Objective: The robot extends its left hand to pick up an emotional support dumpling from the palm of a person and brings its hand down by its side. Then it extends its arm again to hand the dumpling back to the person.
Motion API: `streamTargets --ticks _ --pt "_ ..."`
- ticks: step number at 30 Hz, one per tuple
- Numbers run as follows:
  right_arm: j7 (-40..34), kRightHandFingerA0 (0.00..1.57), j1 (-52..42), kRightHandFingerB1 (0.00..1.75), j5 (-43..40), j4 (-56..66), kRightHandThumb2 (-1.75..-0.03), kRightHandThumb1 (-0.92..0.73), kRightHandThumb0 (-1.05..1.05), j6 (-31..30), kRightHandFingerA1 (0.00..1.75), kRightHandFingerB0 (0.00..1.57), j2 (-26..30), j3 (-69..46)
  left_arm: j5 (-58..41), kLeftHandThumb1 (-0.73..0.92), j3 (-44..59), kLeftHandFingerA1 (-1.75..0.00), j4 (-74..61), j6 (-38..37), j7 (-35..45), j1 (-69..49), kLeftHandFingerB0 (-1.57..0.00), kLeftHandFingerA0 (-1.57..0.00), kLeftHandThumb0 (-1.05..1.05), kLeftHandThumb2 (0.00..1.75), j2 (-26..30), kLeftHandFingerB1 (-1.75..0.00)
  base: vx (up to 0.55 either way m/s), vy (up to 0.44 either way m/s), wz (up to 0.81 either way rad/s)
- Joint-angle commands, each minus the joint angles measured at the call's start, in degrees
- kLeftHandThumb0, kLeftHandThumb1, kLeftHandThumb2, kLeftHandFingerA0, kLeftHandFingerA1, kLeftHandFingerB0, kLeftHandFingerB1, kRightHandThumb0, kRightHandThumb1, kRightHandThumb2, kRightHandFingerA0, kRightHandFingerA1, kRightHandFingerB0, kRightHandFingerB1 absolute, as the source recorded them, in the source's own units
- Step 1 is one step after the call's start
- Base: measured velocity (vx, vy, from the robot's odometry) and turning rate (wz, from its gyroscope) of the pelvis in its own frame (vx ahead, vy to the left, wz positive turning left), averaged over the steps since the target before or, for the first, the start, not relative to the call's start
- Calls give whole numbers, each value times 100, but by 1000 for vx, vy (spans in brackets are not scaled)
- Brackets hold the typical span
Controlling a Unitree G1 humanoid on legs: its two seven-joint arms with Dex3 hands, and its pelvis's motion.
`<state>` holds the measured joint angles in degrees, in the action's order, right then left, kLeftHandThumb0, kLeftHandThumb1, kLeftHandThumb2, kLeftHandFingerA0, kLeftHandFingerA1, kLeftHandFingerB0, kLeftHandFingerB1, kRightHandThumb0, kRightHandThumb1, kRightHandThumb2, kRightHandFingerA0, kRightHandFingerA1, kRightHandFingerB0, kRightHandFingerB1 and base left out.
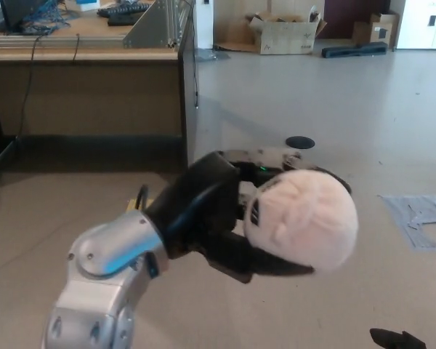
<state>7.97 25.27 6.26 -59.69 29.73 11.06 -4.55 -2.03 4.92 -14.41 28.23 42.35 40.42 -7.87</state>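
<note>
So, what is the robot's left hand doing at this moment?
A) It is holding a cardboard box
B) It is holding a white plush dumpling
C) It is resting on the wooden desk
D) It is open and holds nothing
B: the left hand has its black fingers wrapped around the white plush dumpling, held up above the floor.

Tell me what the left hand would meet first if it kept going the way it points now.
Nothing close, it seems. The left hand, shut on the plush dumpling, points forward-right over open floor. No person is in view; depth is hard to judge.
</note>
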Motion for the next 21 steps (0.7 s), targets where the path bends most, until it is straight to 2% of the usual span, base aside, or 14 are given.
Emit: streamTargets --ticks 1,8,10,12,13,14,15,16,18,19,21 --pt "308 32 67 39 -604 131 -79 -51 -63 -572 46 17 -65 -322 -2208 67 2338 -112 110 3586 -1306 19 -81 -94 -18 60 -833 -60 0 0 0" --pt "298 32 6 39 -539 159 -79 -51 -62 -529 46 17 -87 -311 -2557 67 2937 -116 54 3946 -1311 194 -81 -94 -20 60 -804 -60 0 0 0" --pt "364 30 27 39 -581 131 -79 -51 -61 -549 46 17 -122 -334 -3159 68 3725 -117 103 4067 -1313 244 -83 -92 -23 61 -435 -64 0 0 0" --pt "368 30 27 39 -577 134 -79 -51 -61 -552 46 17 -124 -341 -3150 68 3791 -117 90 4151 -1320 283 -83 -92 -23 61 -446 -64 0 0 0" --pt "369 31 28 39 -579 123 -79 -51 -62 -569 46 18 -96 -358 -3058 75 4079 -126 89 4328 -1172 226 -67 -87 -28 63 -55 -84 0 0 0" --pt "372 31 29 39 -583 109 -79 -51 -62 -590 46 18 -61 -380 -2958 75 4430 -126 89 4539 -997 147 -67 -87 -28 63 437 -84 0 0 0" --pt "377 31 19 39 -561 112 -79 -51 -62 -612 46 17 -34 -373 -2897 75 4580 -135 121 4610 -885 49 -62 -84 -26 64 714 -110 0 0 0" --pt "386 31 3 39 -528 120 -79 -51 -62 -637 46 17 -4 -355 -2827 75 4706 -135 169 4660 -762 -70 -62 -84 -26 64 984 -110 0 0 0" --pt "438 30 -60 39 -549 136 -79 -51 -61 -630 46 17 22 -373 -2833 76 4833 -135 244 4707 -668 -192 -66 -83 -25 64 1168 -106 0 0 0" --pt "447 31 -84 39 -529 127 -79 -51 -61 -603 46 16 55 -368 -2772 74 5072 -130 390 4739 -592 -368 -73 -87 -25 64 1462 -90 0 0 0" --pt "446 31 -176 39 -516 129 -79 -51 -62 -565 46 16 92 -381 -2755 75 5225 -131 513 4781 -496 -541 -70 -85 -25 65 1677 -92 0 0 0"
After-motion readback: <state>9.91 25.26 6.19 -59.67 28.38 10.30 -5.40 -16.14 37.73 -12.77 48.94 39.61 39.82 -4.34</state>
